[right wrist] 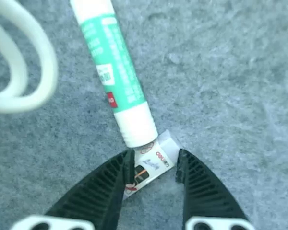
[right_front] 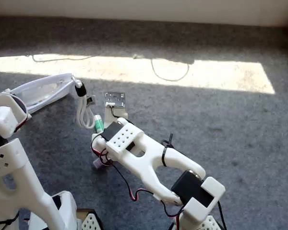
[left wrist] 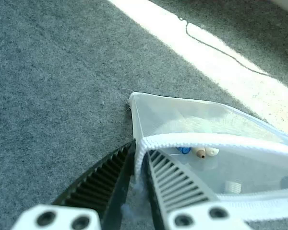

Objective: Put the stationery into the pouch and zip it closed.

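Left claw (left wrist: 139, 154) is closed on the zipper edge of the white mesh pouch (left wrist: 206, 120), which is held up over the grey carpet (left wrist: 53, 86) with small items inside. Right claw (right wrist: 154, 159) stands open around a small labelled block (right wrist: 151, 165), which touches the end of the glue stick (right wrist: 117, 76).

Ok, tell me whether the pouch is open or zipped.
Open: the pouch has its two zip edges standing apart, and the left gripper pinches one rim.
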Robot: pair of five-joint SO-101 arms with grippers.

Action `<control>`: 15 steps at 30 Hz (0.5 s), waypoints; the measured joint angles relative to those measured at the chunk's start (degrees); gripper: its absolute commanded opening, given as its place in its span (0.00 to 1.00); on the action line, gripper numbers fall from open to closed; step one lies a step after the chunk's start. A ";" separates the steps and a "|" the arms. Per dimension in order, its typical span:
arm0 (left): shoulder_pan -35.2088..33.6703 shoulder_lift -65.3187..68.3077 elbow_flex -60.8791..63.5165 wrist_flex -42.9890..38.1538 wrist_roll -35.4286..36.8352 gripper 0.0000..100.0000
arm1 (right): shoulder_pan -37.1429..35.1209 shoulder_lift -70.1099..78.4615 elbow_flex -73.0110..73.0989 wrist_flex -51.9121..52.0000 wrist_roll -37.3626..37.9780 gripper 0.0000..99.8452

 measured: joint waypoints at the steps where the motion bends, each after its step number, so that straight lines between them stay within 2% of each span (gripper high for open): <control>1: 0.00 0.00 0.00 0.00 0.00 0.01 | 0.00 0.09 -0.09 0.00 0.00 0.14; 8: 0.00 0.00 0.00 0.00 0.00 0.01 | -0.26 1.93 -0.44 6.24 0.00 0.24; 15: 0.00 0.00 0.00 0.00 0.00 0.01 | -0.26 2.29 -0.53 7.47 0.00 0.24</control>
